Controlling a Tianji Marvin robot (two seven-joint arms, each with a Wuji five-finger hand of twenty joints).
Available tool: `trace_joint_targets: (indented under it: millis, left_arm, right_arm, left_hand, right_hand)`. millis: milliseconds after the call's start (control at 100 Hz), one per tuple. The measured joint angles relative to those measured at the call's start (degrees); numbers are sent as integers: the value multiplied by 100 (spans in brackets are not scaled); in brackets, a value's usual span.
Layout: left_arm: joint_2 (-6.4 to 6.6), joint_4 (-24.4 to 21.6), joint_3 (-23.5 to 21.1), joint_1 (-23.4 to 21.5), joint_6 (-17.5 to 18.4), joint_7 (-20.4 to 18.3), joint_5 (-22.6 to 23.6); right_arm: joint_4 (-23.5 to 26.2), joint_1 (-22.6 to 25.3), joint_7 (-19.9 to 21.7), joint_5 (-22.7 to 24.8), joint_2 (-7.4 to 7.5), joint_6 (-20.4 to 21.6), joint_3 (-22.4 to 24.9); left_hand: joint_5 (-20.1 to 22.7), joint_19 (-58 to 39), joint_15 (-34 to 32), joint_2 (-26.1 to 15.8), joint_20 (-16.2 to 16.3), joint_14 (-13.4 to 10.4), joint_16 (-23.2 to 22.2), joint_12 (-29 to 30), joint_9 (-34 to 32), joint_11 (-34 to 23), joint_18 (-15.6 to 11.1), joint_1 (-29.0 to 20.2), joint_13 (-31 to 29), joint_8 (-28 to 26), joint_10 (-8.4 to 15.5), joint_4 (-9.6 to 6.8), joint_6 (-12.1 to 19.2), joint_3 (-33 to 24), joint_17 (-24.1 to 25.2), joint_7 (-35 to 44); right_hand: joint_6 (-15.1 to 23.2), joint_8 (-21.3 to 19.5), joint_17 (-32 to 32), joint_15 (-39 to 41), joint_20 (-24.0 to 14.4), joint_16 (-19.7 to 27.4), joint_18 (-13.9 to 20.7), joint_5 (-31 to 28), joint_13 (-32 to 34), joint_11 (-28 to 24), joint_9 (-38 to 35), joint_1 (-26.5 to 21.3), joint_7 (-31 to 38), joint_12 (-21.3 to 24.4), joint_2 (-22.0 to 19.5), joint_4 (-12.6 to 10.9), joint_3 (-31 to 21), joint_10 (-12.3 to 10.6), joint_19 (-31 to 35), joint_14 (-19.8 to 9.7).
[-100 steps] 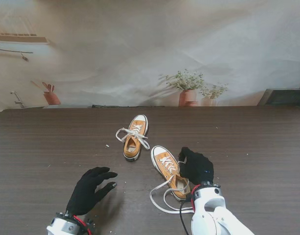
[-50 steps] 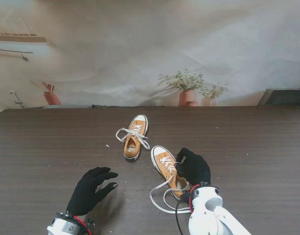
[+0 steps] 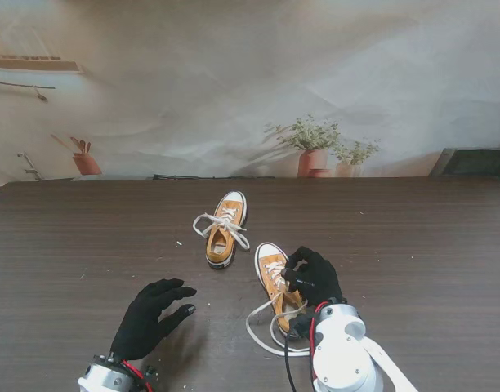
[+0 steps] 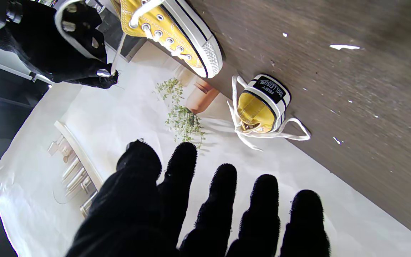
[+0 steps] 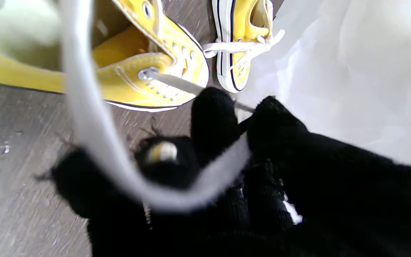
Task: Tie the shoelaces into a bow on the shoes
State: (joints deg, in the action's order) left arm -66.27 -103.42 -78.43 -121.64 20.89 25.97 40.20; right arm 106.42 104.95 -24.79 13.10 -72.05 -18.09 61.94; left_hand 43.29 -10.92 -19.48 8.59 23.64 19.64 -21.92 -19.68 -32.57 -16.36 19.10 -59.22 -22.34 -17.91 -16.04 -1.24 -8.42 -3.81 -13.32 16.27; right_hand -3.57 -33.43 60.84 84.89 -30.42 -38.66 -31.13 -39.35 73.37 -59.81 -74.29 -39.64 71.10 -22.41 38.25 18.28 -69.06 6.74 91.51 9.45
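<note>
1. Right hand [image 3: 313, 276] pinched on near sneaker's lace [image 5: 177, 84], over that sneaker [image 3: 276, 280].
2. Left hand [image 3: 148, 314] empty, fingers spread, at sneaker's 8 o'clock.
3. Far sneaker [image 3: 225, 228] at 11 o'clock on worktop [image 3: 78, 245].

Right robot hand [image 3: 314, 276] covers part of the near shoe, lower centre of stand view. Lace loop [image 5: 95, 132] blurred across the right wrist view. Near shoe cut off at top edge of left wrist view.
</note>
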Motion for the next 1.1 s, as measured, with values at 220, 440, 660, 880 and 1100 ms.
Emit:
trace_joint_targets:
  millis: [220,440,660,880,1100]
  left_arm:
    - [0,0,13,4,3,-3,-2]
    - [0,0,17,3,39,-3,-10]
    - [-4,-2,10,-7,79,8,-21]
    - [-5,-4,16,-11,104,0,-24]
    - [-4,-4,31,-8,118,-30,-52]
  right_arm:
    - [305,107,268,-848,25,-52,120]
    - [433,177,255,-1887,-37,110,200]
    - [673,271,117,-2841,-147,-73,361]
    - [883,352,195,-3440,-167,-421,538]
    - [1085,452,1227,-3423,-80,-1100,886]
  left_hand:
    - [0,0,0,0,-1,0,0,0,0,0,0,0,0,0,-45,0,0,0,0,0]
    - [0,0,0,0,-2,1,0,0,0,0,0,0,0,0,-46,0,-1,0,-1,0]
    - [0,0,0,0,-3,1,0,0,-1,0,0,0,0,0,-48,1,-1,0,-1,0]
    - [0,0,0,0,-5,1,0,0,-1,0,0,0,0,0,-47,1,-1,0,-1,0]
    - [0,0,0,0,-5,2,0,0,-1,0,0,0,0,0,-47,1,-1,0,-2,0]
  right_hand:
    - [0,6,340,1082,-1429,-699,633,53,1,-315,2,0,4,-209,-29,-1,4,-222,992,-431]
    - [98,12,155,292,-381,-243,340,53,2,-317,2,0,59,-210,-100,-5,68,-201,57,-283]
    - [136,59,-38,-587,502,241,205,53,3,-256,13,0,60,-210,-110,-5,120,-80,-476,-34]
    - [136,74,53,-64,299,-7,203,53,3,-255,15,-61,60,-210,-112,-5,181,-71,149,-100]
    - [136,212,393,1137,-1442,-797,738,53,3,-285,18,-60,60,-352,-146,-5,188,-167,1172,-386]
